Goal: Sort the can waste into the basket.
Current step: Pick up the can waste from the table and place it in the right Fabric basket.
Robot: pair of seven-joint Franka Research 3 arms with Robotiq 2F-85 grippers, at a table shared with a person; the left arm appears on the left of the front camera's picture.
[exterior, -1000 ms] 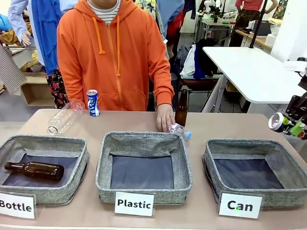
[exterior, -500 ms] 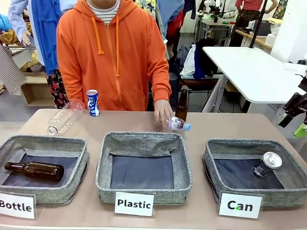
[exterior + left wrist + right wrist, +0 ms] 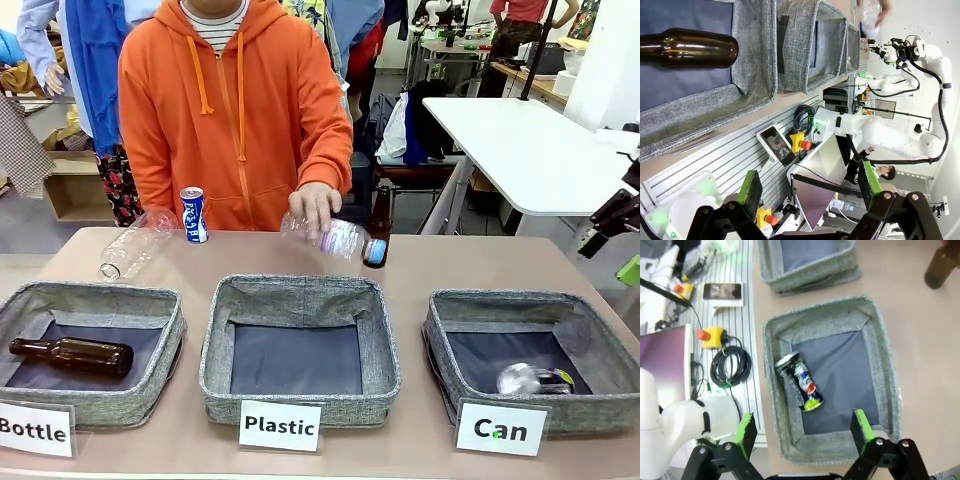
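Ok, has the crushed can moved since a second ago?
Yes. The crushed can dropped from above the Can basket's right rim onto its lining near the front wall.

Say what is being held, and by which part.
The person's hand grips the clear blue-capped plastic bottle near its base; left gripper and right gripper are open, empty.

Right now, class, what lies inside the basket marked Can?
One crushed can lies on its side on the dark lining of the Can basket, near one wall. The lining beneath it is covered.
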